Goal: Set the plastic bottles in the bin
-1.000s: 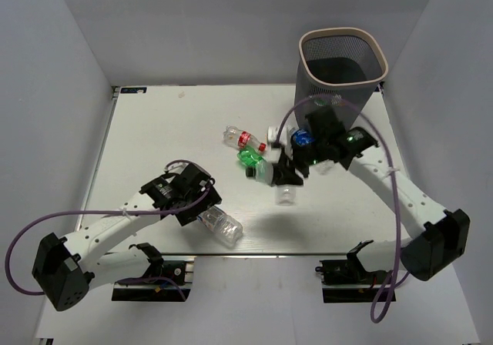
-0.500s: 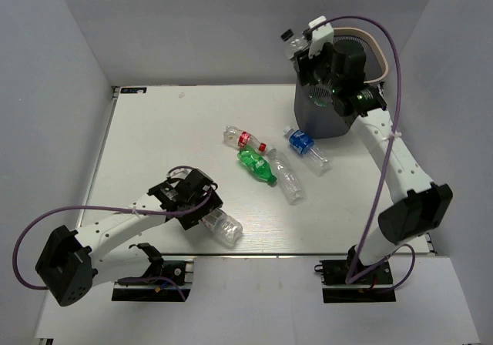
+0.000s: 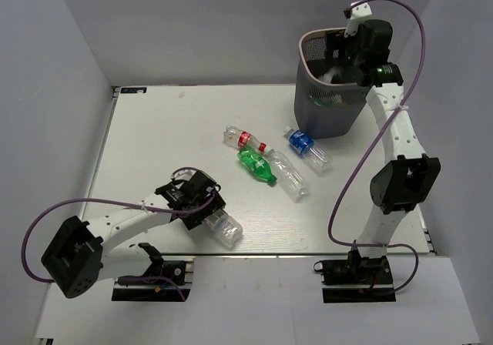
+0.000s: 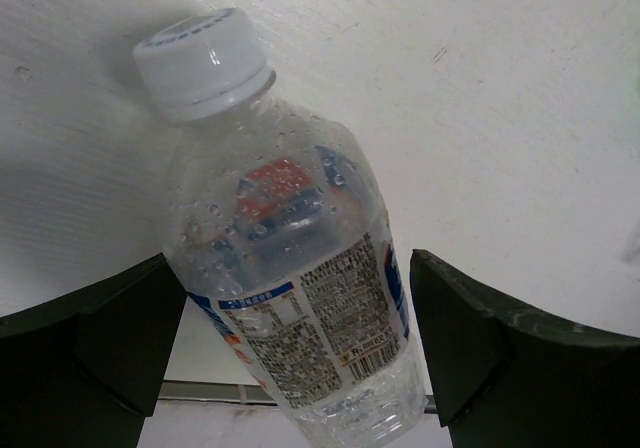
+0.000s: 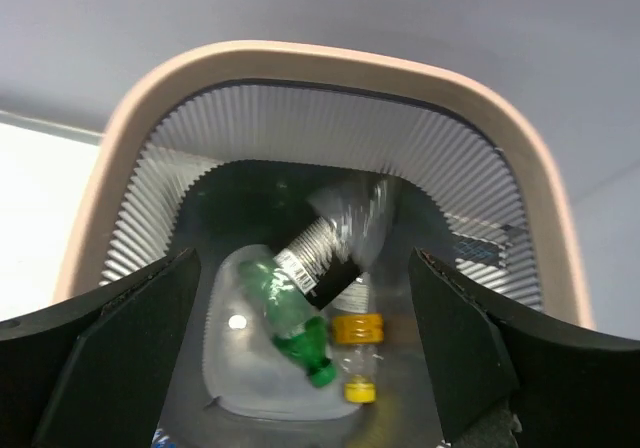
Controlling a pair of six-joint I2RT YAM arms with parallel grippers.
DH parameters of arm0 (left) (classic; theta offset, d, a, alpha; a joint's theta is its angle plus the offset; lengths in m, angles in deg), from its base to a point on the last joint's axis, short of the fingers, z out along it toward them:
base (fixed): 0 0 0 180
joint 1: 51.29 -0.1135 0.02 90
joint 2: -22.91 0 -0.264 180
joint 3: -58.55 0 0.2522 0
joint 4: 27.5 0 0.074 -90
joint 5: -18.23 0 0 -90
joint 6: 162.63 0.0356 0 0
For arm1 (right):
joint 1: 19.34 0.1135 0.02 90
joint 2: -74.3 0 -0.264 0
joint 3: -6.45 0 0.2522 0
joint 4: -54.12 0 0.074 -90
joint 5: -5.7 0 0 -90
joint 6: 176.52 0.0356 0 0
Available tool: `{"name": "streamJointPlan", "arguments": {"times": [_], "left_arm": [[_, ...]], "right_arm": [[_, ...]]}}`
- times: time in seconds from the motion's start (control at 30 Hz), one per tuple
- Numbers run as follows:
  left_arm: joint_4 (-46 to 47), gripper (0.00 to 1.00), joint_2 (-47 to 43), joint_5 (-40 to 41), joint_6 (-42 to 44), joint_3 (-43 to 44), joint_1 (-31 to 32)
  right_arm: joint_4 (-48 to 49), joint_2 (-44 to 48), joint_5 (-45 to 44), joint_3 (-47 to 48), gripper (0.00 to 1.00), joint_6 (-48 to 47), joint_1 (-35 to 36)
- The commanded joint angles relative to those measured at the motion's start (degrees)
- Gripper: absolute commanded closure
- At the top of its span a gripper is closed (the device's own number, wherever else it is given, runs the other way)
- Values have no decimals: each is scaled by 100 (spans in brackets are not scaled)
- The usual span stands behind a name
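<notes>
Plastic bottle [image 5: 335, 243] blurred inside bin [image 5: 300, 63], directly below wide-spread right hand [image 5: 302, 268]

Each arm, left arm [image 3: 123, 223] and right arm [image 3: 393, 129], uses white links joined by black joint housings. A purple cable [image 3: 333, 214] loops alongside each arm. The left gripper [image 4: 295, 268] carries matte black, wedge-shaped fingers [image 4: 480, 348].

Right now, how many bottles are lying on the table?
5. White-capped bottle inside the open left end effector; red-labelled bottle, green bottle, clear bottle, blue-labelled bottle mid-table. Arms may hide more.
</notes>
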Motion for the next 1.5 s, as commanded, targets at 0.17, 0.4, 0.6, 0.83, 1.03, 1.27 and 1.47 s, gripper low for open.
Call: {"name": "streamJointPlan", "arguments": {"times": [0.17, 0.4, 0.6, 0.83, 1.03, 1.27, 1.47], "left_arm": [[168, 0, 290, 68, 175, -4, -2], [10, 8, 870, 253, 623, 478, 51], [-8, 45, 722, 253, 764, 409, 51], [-543, 73, 55, 551, 1255, 1153, 51], [-851, 77, -61, 939, 2334, 2839, 51], [-597, 77, 738, 817, 3417, 4670, 51], [-44, 77, 1721, 623, 4321, 6390, 51]], "right_arm": [[476, 1238, 1623, -998, 10, 375, -129], [890, 2328, 4484, -2484, 10, 245, -129], [1205, 2768, 6457, -3547, 36, 586, -59], [-532, 2777, 6345, -3987, 54, -1607, 441], [-1633, 2856, 5440, -5137, 70, -2585, 952], [-1238, 2874, 4833, -6079, 74, -2270, 1092], [-1088, 2926, 4253, -6264, 73, -2129, 1066]]}}
